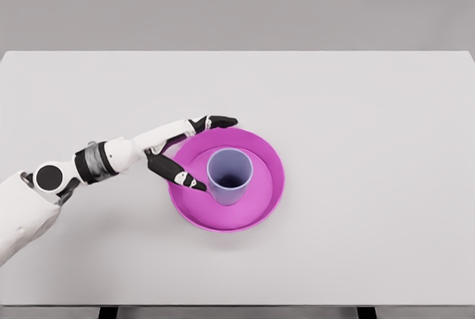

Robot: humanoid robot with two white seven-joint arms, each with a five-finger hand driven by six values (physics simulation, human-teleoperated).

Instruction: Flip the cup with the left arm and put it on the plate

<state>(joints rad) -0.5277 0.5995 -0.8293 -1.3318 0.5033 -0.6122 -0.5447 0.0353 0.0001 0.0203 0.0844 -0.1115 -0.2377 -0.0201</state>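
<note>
One cup (229, 176), pale lilac-blue, stands upright with its mouth facing up inside the magenta plate (256, 208), at about the plate's middle. The plate lies on the white worktop (371, 148) near its centre, slightly toward the front edge and well away from every corner.

Only the left arm shows, reaching in from the worktop's front-left corner. Its robot hand (187, 150) sits at the plate's left rim with the fingers spread: the upper fingers (215, 122) stretch along the far-left part of the rim, and the thumb (185, 179) points toward the cup's lower left side, close to it. Whether the thumb tip touches the cup wall cannot be told from this view. Nothing is held; the hand is released and relaxed around empty space beside the cup.

By my reading, flipping and placing look done, and the step in hand is letting go. The next move calls for drawing the hand back toward the left edge without brushing the cup or catching the plate rim, since a light cup could tip or slide.
</note>
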